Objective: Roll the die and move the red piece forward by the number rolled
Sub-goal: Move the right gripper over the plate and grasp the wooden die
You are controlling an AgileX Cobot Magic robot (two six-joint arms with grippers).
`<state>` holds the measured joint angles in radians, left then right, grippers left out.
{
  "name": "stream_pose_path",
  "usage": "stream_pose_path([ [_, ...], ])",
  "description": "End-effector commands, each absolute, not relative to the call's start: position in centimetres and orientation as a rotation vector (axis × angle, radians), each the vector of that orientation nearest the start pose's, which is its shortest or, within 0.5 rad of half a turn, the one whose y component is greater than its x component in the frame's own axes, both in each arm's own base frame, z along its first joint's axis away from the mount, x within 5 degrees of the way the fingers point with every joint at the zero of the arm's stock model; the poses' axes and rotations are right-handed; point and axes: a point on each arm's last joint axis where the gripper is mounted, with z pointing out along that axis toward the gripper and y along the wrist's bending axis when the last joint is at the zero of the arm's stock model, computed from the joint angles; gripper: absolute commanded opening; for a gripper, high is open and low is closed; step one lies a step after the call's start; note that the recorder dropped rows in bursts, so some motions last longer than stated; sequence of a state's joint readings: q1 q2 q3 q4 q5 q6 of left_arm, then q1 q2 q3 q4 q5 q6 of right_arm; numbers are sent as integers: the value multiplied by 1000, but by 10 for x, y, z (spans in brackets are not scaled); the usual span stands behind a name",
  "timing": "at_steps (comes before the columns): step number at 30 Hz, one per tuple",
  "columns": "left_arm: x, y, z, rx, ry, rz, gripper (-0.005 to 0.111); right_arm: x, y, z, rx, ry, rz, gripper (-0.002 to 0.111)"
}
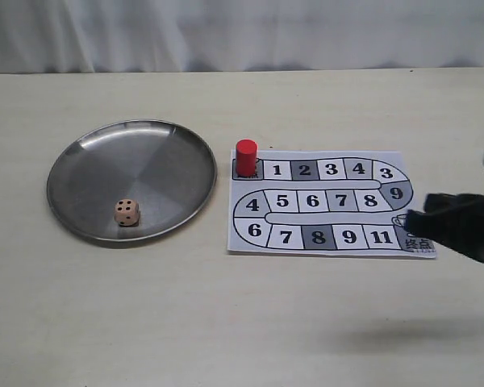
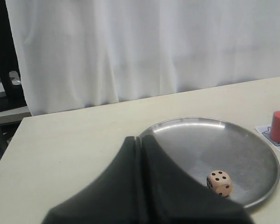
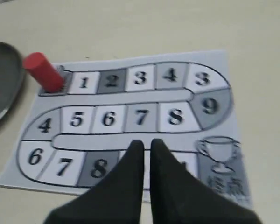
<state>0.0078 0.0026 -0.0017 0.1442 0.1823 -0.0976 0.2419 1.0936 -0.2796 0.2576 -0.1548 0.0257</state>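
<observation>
Exterior view, nearest first: right jaws hang over the board's (image 1: 323, 247) near row, all but closed, gripping nothing. You lose part of the finish square behind that blurred, cut-off arm. Left jaws, seen only from their wrist camera, are pressed together, empty, by the tray (image 2: 252, 149). Die (image 1: 127, 212) lies in the tray's near part, top probably four. Likely light, hard, skiddy on steel: pinch opposite flat faces. Farthest, red piece (image 1: 246, 155) stands upright on the start square. Light, tippy: grip its sides mid-height.
</observation>
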Motion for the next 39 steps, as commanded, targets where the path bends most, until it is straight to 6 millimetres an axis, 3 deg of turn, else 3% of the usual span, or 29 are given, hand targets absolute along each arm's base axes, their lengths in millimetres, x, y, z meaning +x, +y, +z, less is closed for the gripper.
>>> stream_pose_path([
  [1, 56, 2, 198, 18, 1655, 53, 0, 207, 89, 208, -132, 2101, 368, 5],
  [4, 56, 2, 198, 18, 1655, 53, 0, 224, 125, 214, -244, 2132, 426, 10],
  [13, 56, 2, 198, 18, 1655, 53, 0, 263, 233, 209, -622, 2162, 482, 53],
  [20, 56, 2, 198, 18, 1655, 53, 0, 296, 303, 185, -809, 2209, 472, 60],
  [30, 56, 2, 198, 18, 1655, 53, 0, 343, 357, 144, -908, 2382, 447, 60],
  [39, 56, 2, 198, 18, 1655, 53, 0, 356, 370, 113, -960, 2420, 404, 60],
])
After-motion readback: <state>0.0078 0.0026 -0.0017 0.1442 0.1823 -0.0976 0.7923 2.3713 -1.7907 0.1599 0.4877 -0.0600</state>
